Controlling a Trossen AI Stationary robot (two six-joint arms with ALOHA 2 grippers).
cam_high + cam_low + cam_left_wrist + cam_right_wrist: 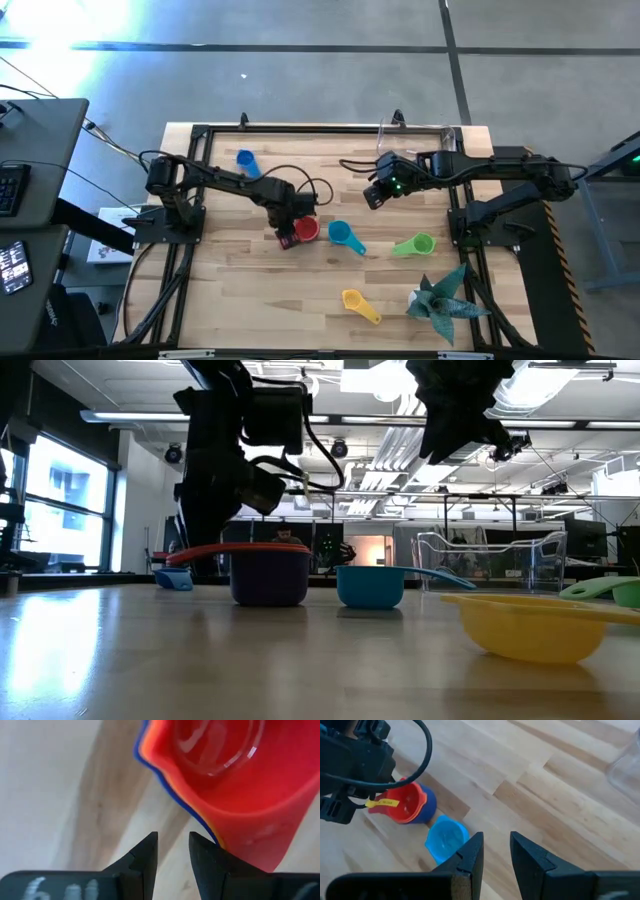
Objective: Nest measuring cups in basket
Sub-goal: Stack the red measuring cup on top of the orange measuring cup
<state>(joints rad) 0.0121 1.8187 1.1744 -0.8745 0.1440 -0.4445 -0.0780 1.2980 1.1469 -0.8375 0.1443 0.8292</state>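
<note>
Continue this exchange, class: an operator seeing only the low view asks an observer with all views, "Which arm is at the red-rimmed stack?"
Observer: The left gripper, right beside the red-rimmed stack.
Operator: How far back is the basket?
Observer: The basket stands at the table's far edge, by the right arm.
Operator: Is the right gripper carrying anything?
Observer: No. The right gripper is open and empty, raised above the table near the teal cup.

purple cup [268, 578] red-rimmed | teal cup [370, 586] beside | yellow cup [535, 626] nearest | basket [492, 563] behind
</note>
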